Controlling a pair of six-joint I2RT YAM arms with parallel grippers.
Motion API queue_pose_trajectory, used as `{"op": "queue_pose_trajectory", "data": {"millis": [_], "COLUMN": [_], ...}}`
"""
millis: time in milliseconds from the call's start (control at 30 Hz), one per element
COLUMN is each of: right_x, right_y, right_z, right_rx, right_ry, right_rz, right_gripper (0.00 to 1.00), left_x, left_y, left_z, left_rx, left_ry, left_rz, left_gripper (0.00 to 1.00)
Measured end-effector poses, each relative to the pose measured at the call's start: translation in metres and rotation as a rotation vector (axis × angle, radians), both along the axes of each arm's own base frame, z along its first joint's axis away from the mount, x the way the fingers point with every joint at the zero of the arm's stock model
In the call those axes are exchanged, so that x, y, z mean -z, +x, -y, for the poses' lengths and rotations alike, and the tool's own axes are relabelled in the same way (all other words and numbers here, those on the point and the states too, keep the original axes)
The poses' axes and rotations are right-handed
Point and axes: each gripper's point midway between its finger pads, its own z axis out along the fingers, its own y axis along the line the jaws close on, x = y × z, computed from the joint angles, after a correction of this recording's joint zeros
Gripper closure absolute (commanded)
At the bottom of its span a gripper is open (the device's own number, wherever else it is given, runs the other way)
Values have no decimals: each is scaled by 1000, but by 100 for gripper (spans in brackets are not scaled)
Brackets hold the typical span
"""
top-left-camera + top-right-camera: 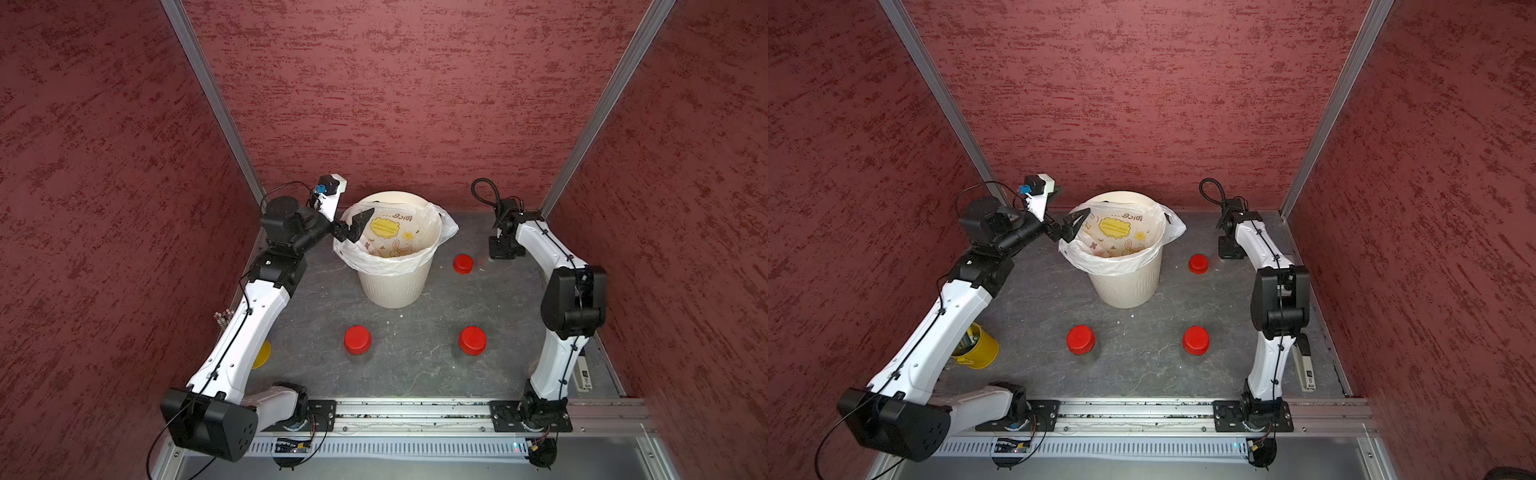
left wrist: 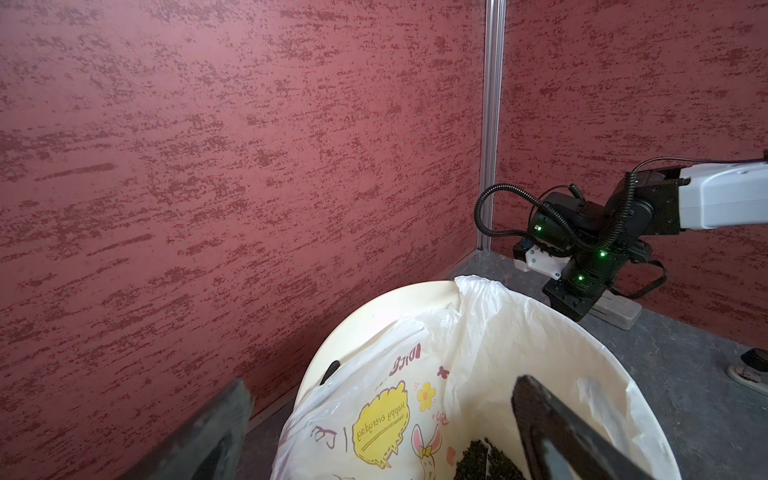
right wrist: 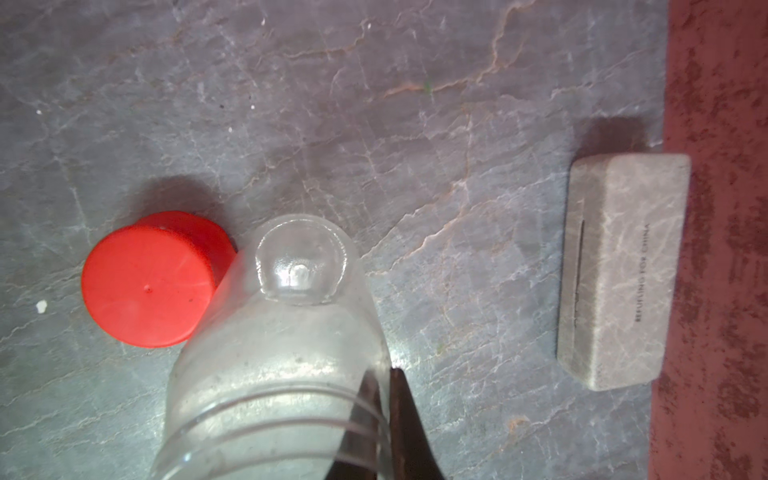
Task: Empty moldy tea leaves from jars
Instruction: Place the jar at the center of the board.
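Red textured walls (image 1: 374, 83) were seen on three sides of a grey, veined tabletop (image 1: 415, 374). At the centre of both top views a cream ribbed bin (image 1: 395, 286) was stood upright. It was lined with a white printed bag (image 1: 384, 268) whose edge was folded over the rim.

Above the bin's left rim in the frame, the left gripper (image 1: 362, 226) was held with its jaws spread wide and nothing between them. In the left wrist view its two dark fingers (image 2: 552, 432) were seen far apart at the lower edge, over the bag. Dark green tea leaves (image 2: 486, 461) were shown lying inside the bag at the bottom of that frame.

To the right of the bin, toward the upper right of the tabletop, the right gripper (image 3: 382, 378) was held low over the table. In the right wrist view its jaws were seen pressed together on the threaded rim wall of an open jar (image 3: 282, 332). The jar was clear through to its base and filled the lower centre of the frame. Just beside it, at its left in the frame, a loose red lid (image 3: 145, 282) was laid flat on the table; whether the two touched could not be told.

In the lower half of the top views, a left-hand capped jar (image 1: 357, 340) and a right-hand capped jar (image 1: 472, 340) were stood well apart. A small grey block (image 3: 623, 270) was placed just beside the wall at the right of the right wrist frame.
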Motion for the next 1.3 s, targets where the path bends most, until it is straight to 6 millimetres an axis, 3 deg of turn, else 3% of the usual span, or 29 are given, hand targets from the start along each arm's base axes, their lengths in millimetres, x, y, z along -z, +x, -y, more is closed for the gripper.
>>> {"op": "queue_pose_trajectory", "data": {"millis": [533, 1300], "right_x": [2, -11], "right_y": [11, 18], "right_z": [-6, -11], "right_rx": [-22, -36], "right_ry": [-12, -5], "right_rz": [-11, 10], "right_gripper": [100, 68], "left_x": [6, 6], "left_y": [-1, -4], "left_z": [0, 2], "left_rx": [4, 20], "left_ry": [14, 21], "left_rz": [-27, -24], "left_gripper": [0, 0]}}
